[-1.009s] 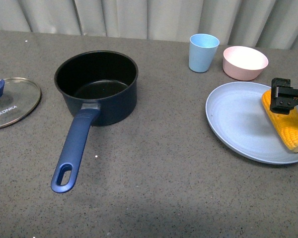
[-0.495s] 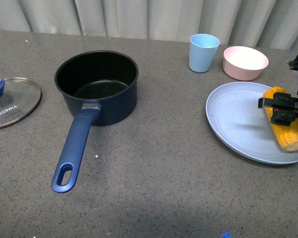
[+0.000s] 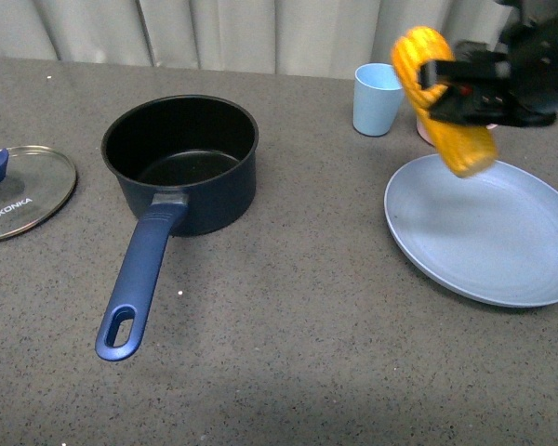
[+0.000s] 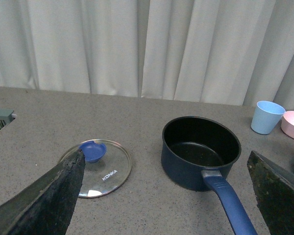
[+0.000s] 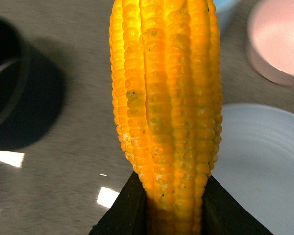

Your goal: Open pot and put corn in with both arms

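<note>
Fingers of the right gripper are clamped on the corn, which has left the plate within the last half second and hangs tilted above its far rim: pick done, carry remains. Pot stands uncovered well to the left, lid further left; open bench lies between, only the cup near the path. Left fingers stand apart, empty.

Corn: tip cut off, base hidden between the jaws, in the right wrist view.
Right gripper: blurred, cut by the front view's edge.
Pink bowl: mostly hidden behind both in front.
Glass lid: cut by the front view's left edge.
</note>
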Tool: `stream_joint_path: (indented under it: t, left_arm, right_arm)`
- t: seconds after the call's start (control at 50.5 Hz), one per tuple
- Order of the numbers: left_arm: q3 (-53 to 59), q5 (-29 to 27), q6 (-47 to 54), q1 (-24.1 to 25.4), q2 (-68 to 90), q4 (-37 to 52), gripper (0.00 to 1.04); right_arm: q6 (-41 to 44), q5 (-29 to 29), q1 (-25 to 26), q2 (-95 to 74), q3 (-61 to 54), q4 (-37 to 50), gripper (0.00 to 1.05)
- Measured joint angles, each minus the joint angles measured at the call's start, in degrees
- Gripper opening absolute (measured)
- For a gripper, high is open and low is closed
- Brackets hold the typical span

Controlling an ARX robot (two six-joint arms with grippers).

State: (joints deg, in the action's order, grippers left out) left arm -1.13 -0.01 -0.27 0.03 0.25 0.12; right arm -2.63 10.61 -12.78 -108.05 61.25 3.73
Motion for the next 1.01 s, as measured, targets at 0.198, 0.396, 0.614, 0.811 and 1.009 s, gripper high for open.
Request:
stream_joint_path:
  t: [0.198, 0.396, 0.614, 0.811, 1.009]
  left_arm:
    - [0.0, 0.0, 0.0, 0.0, 0.0, 0.0, 0.98]
    - [0.0, 0.0, 0.0, 0.0, 0.0, 0.0, 0.98]
    - [0.0, 0.0, 0.0, 0.0, 0.0, 0.0, 0.98]
    - [0.0, 0.0, 0.0, 0.0, 0.0, 0.0, 0.98]
    - [0.0, 0.0, 0.0, 0.0, 0.0, 0.0, 0.98]
  right_arm:
    - [-2.8, 5.9, -9.7, -6.1, 11.3, -3.9, 0.19]
    - [-6.6, 6.9, -14.4, -15.1, 24.2, -8.2, 0.18]
    - [-8.8, 7.1, -16.5, -24.2, 37.8, -13.7, 0.17]
    - [-9.4, 7.0, -17.9, -28.2, 43.7, -16.7, 0.17]
    - [-8.6, 4.9, -20.0, -31.1, 47.4, -19.5, 0.22]
